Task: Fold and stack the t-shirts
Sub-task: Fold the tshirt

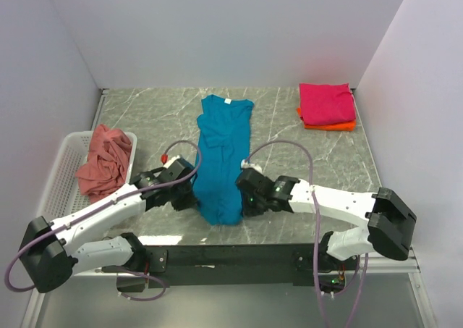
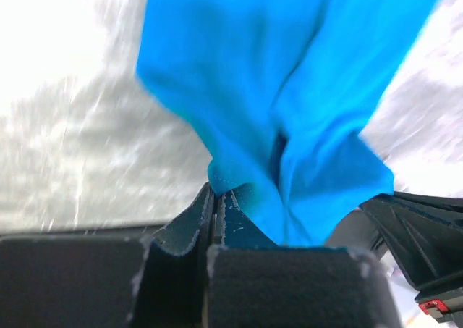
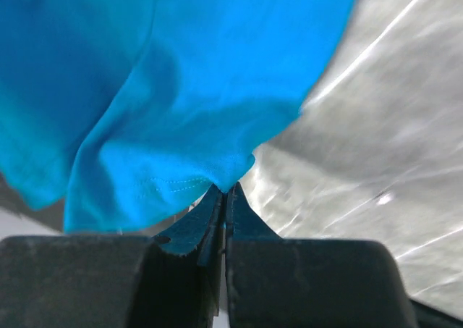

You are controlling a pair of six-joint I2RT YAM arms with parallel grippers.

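Both your jaws clamp the hem of the soft teal-blue cloth t-shirt (image 1: 221, 154). Its length runs ahead of them

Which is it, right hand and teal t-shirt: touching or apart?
Touching. The right wrist view shows the right hand shut, with the hem of the teal t-shirt pinched between its fingertips.
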